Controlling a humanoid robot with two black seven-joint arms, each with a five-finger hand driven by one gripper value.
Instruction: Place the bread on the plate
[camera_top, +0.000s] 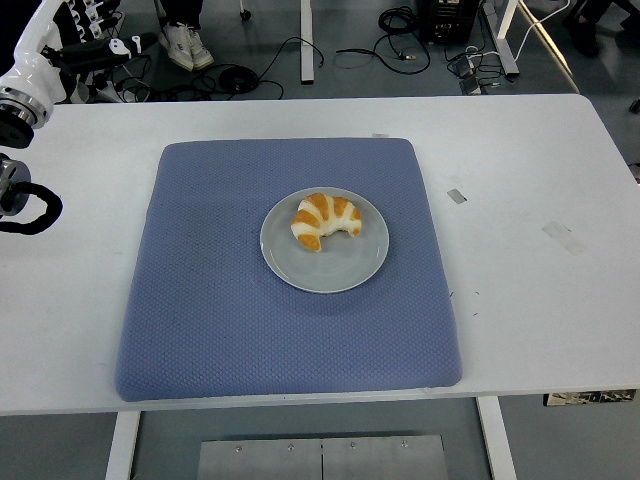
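A blue quilted mat (290, 330) is lying square on the white surface (520, 300), covering its middle. Two small strips of tape (456, 195) (563, 236) are sticking to the surface right of the mat. Beyond the far edge, black cables (400, 50) are trailing across the floor, and a person's white shoes (186, 42) are showing at top left.
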